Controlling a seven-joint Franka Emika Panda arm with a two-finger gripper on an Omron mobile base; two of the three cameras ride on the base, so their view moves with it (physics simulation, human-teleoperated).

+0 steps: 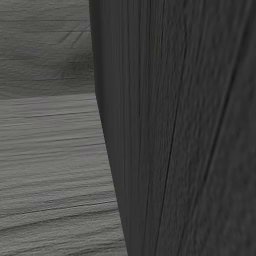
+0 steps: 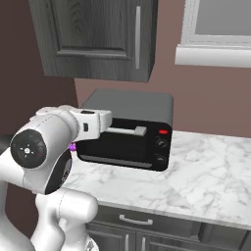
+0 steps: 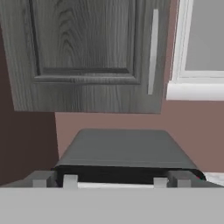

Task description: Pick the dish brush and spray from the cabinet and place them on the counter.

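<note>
White marble counter (image 2: 206,171), black toaster oven (image 2: 128,132) at six o'clock, shut grey cabinet (image 2: 95,39) above, gripper (image 3: 111,180) spread wide, empty

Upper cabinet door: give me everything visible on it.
The cabinet door is dark grey wood grain with a recessed panel and a slim vertical metal handle near its right edge. It is shut and hangs on the reddish-brown wall, above the black toaster oven without touching it, left of the white window frame.

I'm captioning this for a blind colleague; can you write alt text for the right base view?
A closed dark wall cabinet with a vertical handle hangs above a black toaster oven on a marble counter; the white robot arm rises at lower left.
</note>
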